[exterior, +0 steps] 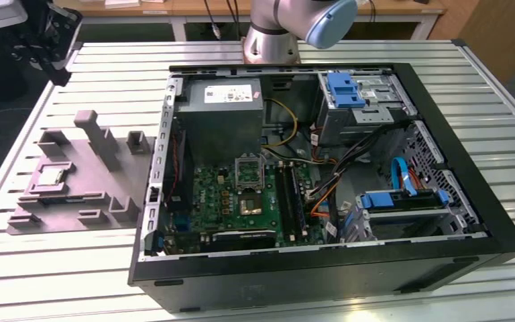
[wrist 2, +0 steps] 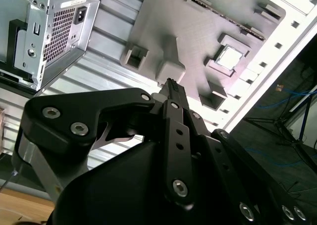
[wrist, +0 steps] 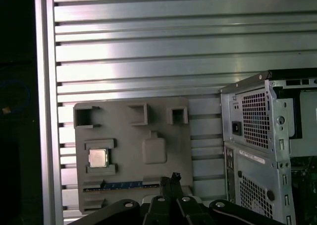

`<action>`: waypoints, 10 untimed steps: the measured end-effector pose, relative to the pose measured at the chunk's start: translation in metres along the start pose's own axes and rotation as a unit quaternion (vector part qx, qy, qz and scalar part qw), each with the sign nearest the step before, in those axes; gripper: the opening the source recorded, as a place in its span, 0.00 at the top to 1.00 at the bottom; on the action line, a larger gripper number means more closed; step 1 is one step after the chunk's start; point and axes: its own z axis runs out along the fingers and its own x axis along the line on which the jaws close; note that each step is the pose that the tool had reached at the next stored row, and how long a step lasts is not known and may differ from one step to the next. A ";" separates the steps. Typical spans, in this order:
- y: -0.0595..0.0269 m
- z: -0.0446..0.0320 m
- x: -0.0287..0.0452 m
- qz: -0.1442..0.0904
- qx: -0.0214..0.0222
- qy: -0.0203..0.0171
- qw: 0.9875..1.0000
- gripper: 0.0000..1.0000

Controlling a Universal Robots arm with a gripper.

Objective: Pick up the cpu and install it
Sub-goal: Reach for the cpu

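**Step in hand.** The pick-up step was judged to be in hand, with no grasp made yet. The cpu [wrist: 97, 158] was seated in a square recess of the grey tray [wrist: 130, 136]. The tray lay on the slatted worktop [wrist: 148, 51], beside the open computer case [exterior: 499, 228]. The end effector [wrist: 173, 177] was positioned over the tray, apart from the cpu. Its fingers were closed together and nothing was gripped.

**Requirement of the next move.** By judgement, a grasp would call for 3 things:
1. The fingers opened.
2. The end effector centred over the cpu.
3. A straight descent made, so that the recess walls were cleared.

**Views compared.** The case interior was given by the exterior view, with the metal-framed socket [exterior: 247, 168] seen on the circuit board. The rear face of the power supply [wrist: 252, 116] was given in both wrist views, along with the closed fingertips set against the tray.
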 end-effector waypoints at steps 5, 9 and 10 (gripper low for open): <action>-0.0001 0.0000 0.0015 0.000 0.000 0.000 1.000 0.89; -0.0002 -0.0001 0.0029 0.000 0.000 0.000 1.000 0.89; -0.0002 0.0000 0.0032 0.000 0.000 0.000 1.000 0.89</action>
